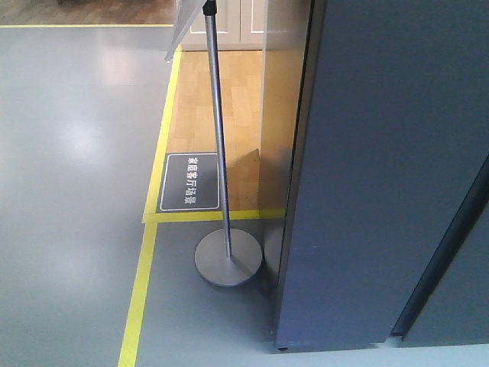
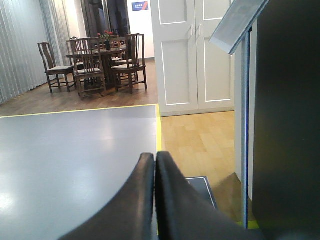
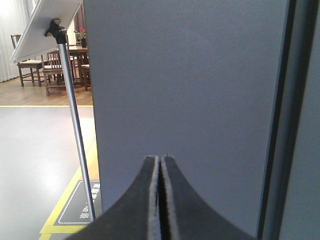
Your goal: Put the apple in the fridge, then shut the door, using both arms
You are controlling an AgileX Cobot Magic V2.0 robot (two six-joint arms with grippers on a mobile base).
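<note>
Grey floor with yellow tape runs up to the fridge (image 1: 382, 176), door (image 3: 190, 100) looking shut, both the left gripper (image 2: 155, 165) and right gripper (image 3: 161, 167) pinched closed on nothing, apple not visible anywhere, so probably parked.

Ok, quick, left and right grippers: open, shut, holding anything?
Left black claw gripper: closed, fingers pressed together, holding nothing.
Right black claw gripper: closed, empty, facing the dark grey fridge.

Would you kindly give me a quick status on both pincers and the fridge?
Left pincer shut, empty. Right pincer shut, empty, facing the fridge. Fridge looks closed; no apple seen. Sign stand beside it.
</note>
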